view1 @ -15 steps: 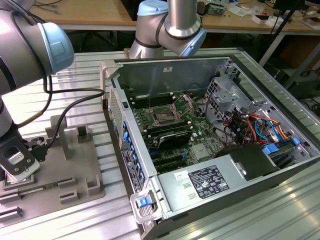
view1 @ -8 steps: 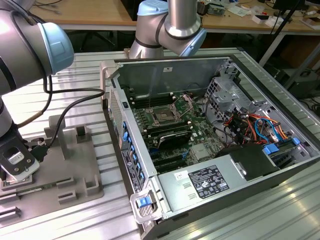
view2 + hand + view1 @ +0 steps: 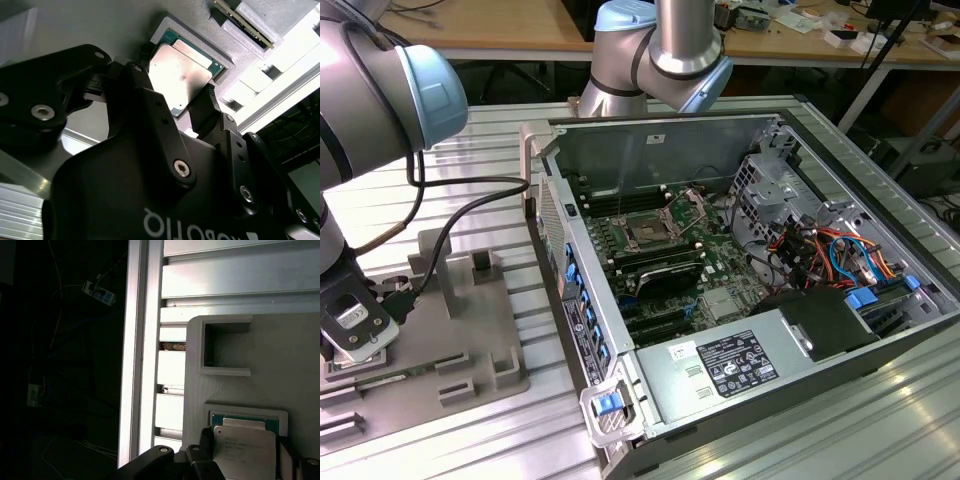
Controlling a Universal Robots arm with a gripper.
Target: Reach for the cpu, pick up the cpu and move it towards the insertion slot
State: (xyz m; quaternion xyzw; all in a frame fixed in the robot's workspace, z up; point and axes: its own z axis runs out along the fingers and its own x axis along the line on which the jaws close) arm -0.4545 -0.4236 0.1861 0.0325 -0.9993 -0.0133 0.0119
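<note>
A slatted aluminium table (image 3: 470, 140) carried the whole setup, with wooden desks (image 3: 500, 25) standing behind it in the exterior view. A grey tray (image 3: 480, 320) lay on the table at the exterior view's left. Just beside it on the right stood an open computer case (image 3: 740, 130) with its board exposed. The robot arm (image 3: 380, 90) bent down over the tray, at the end farthest from the case.

In the second wrist view the gripper (image 3: 177, 91) was down at the cpu (image 3: 186, 67). Its black fingers (image 3: 147, 97) were closed against two opposite edges of the chip. The cpu showed a pale silvery top with a thin green rim. It sat at a raised square recess of the tray (whether it had come clear of the recess floor could not be told). The first wrist view showed the same grip from the other side, with a rectangular pocket (image 3: 225, 347) in the tray near the chip. A narrow circuit strip (image 3: 242, 22) lay in another holder of the tray close by.

The insertion slot (image 3: 648, 230) sat well apart from the cpu, inside the case. Its dark centre was uncovered, its metal frame stood hinged up, and green board surrounded it.
</note>
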